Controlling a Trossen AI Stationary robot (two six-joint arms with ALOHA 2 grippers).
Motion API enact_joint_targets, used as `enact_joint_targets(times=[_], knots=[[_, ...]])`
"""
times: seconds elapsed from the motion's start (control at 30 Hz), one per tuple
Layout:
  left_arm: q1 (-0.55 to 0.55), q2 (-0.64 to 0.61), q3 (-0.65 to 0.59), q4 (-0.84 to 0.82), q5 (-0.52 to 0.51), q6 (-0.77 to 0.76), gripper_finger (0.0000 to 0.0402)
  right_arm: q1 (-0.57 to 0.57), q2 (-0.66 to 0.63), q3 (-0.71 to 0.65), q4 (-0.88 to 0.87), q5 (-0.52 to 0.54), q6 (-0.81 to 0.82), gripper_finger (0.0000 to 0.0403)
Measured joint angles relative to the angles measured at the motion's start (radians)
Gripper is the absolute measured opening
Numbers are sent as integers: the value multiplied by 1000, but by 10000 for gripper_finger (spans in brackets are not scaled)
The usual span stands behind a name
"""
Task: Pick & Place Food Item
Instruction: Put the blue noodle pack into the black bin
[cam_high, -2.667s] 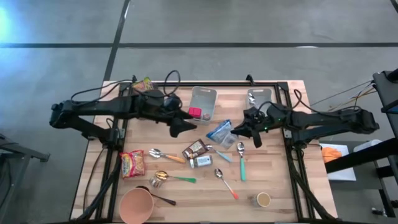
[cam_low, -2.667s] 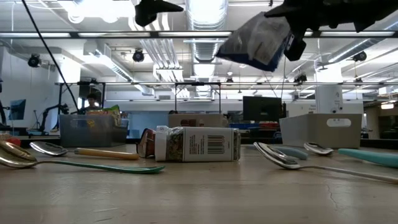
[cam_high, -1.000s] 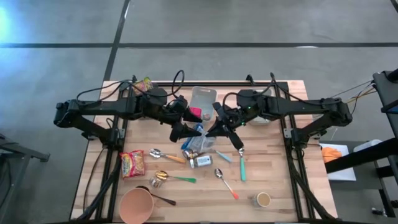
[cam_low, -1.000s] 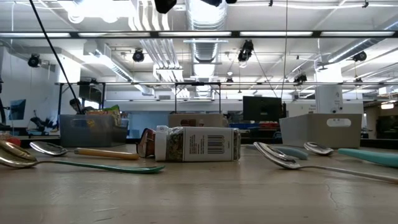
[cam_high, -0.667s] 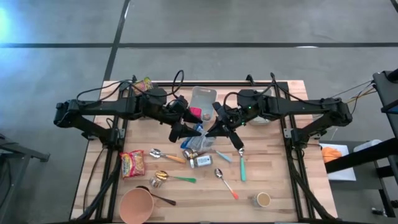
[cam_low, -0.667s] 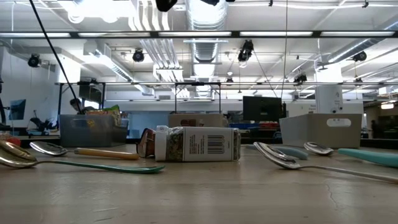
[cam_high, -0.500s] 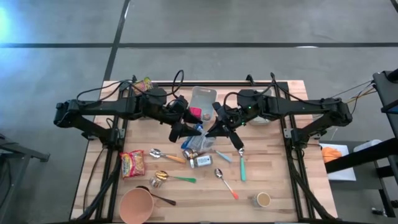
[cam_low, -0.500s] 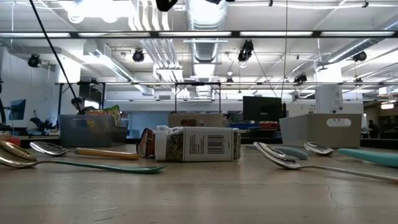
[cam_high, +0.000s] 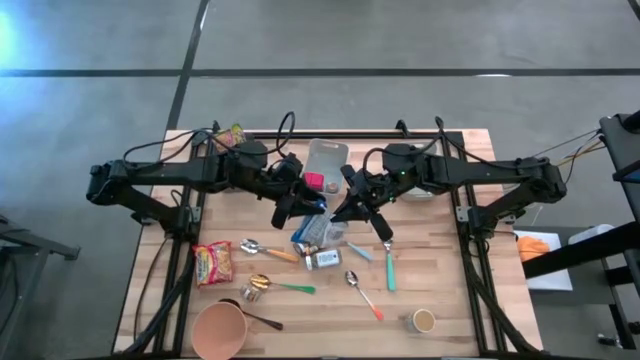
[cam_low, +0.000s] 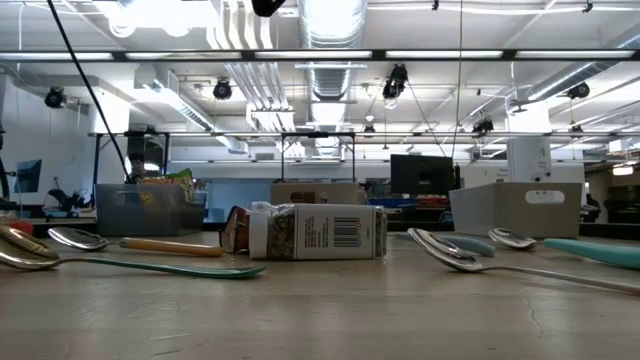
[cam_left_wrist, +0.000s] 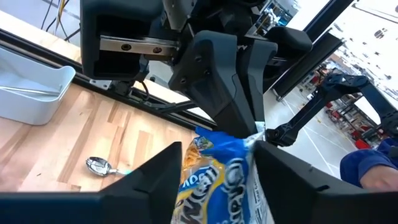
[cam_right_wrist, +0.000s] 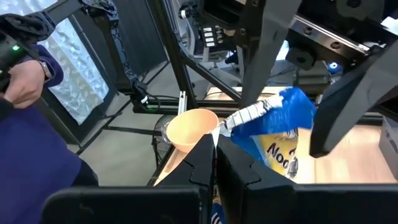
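A blue snack bag (cam_high: 313, 228) hangs over the middle of the table between my two arms. My right gripper (cam_high: 336, 211) reaches in from the table's right and is shut on the bag's top. My left gripper (cam_high: 302, 207) reaches in from the left. In the left wrist view its two fingers stand half open on either side of the bag (cam_left_wrist: 217, 183), close against its sides. The right wrist view shows the bag (cam_right_wrist: 283, 134) in front of my right gripper (cam_right_wrist: 215, 142), with the left arm's fingers flanking it. Both grippers are above the low view. My right gripper pinches the bag's white sealed top edge (cam_right_wrist: 239, 121) at one corner between its two shut fingers, coming nearly level from the table's right. The bag hangs below the hold, clear of the table. My left gripper's fingers (cam_left_wrist: 171, 168) flank the bag; whether they touch it I cannot tell.
Below the bag lie a spice jar (cam_high: 322, 260), a brown packet and several spoons (cam_high: 388, 262). Two grey bins (cam_high: 327, 160) stand at the far edge. A noodle packet (cam_high: 213, 263) and an orange cup (cam_high: 218, 330) sit near left. A person's hand (cam_right_wrist: 25, 81) shows beyond the table.
My left gripper's fingers have drawn closer together around the hanging bag. Both arms and the bag have moved up and sideways.
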Motion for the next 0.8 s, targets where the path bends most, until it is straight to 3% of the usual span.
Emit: enact_joint_targets(times=[0.63, 0.8], knots=[[0, 0, 0, 51, 72, 12, 10, 11, 0, -2, 7, 0, 0, 8], [0, 0, 0, 50, 83, -41, 2, 11, 0, -2, 23, 0, 0, 8]])
